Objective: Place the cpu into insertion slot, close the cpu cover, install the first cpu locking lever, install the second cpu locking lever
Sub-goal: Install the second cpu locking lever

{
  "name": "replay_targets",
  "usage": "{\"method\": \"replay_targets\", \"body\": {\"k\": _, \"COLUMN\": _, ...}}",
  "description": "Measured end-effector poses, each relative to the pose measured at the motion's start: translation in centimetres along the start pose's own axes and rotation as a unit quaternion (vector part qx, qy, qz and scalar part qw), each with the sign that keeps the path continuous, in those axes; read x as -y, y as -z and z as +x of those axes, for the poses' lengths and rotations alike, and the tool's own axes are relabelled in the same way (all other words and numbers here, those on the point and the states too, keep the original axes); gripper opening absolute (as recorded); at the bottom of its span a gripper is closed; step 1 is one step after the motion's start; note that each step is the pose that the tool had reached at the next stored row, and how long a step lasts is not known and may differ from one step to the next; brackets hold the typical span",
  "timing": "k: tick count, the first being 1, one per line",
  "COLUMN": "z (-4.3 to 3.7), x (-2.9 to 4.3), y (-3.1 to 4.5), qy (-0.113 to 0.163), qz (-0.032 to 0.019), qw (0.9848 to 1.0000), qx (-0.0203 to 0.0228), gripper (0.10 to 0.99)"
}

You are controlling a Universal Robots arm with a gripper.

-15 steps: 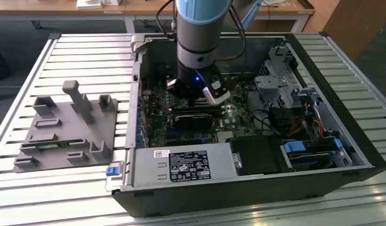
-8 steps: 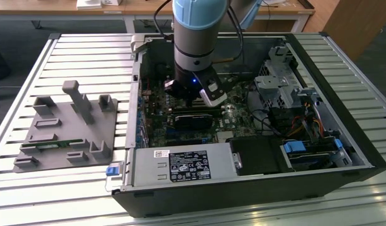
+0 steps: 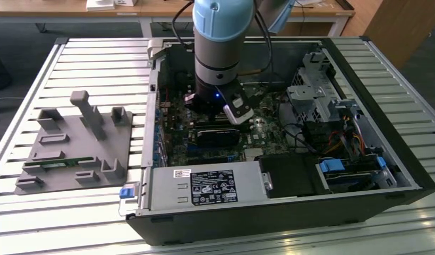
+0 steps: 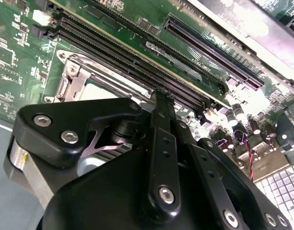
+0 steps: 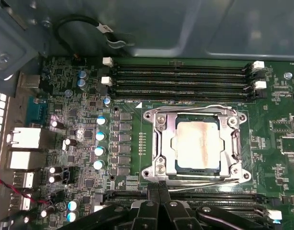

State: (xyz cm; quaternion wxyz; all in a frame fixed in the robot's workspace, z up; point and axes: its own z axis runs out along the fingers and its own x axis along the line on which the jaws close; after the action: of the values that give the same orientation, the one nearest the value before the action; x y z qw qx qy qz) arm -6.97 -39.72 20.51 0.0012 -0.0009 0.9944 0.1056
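Note:
The cpu (image 5: pixel 197 143), pale tan and silver, lies flat in the insertion slot (image 5: pixel 152 143) on the green motherboard. The silver cpu cover (image 5: pixel 162 139) is folded down around it, framing the chip. One thin wire locking lever (image 5: pixel 195 107) lies along the cover's side near the memory slots. The other lever (image 5: pixel 204 178) lies along the side nearest my gripper. My gripper (image 5: pixel 159 190) hovers just off that edge, its black fingers (image 4: pixel 160 115) pressed together and holding nothing. In the second wrist view, the slot (image 4: pixel 73 76) and a strip of the cpu (image 4: pixel 106 89) peek out beyond the gripper body.
The arm (image 3: pixel 217 53) reaches down into an open computer case (image 3: pixel 274 212) on a slatted table. Long black memory slots (image 5: pixel 180 76) run beside the socket, with capacitors (image 5: pixel 100 136) and rear ports (image 5: pixel 27 139) nearby. A grey fixture (image 3: pixel 75 143) stands at the exterior view's left.

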Motion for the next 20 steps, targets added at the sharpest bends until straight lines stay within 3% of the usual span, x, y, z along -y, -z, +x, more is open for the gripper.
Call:
{"method": "replay_targets", "body": {"k": 6, "z": 0.19, "x": 0.14, "y": -0.60, "qy": 0.000, "qz": -0.0044, "qw": 1.0000, "qx": 0.0001, "gripper": 0.106}}
{"method": "replay_targets", "body": {"k": 11, "z": 0.34, "x": 0.18, "y": -0.80, "qy": 0.000, "qz": -0.0149, "qw": 0.9999, "qx": 0.0002, "gripper": 0.106}}
{"method": "replay_targets", "body": {"k": 20, "z": 0.62, "x": 0.23, "y": -1.08, "qy": 0.000, "qz": -0.0248, "qw": 0.9997, "qx": 0.0006, "gripper": 0.106}}
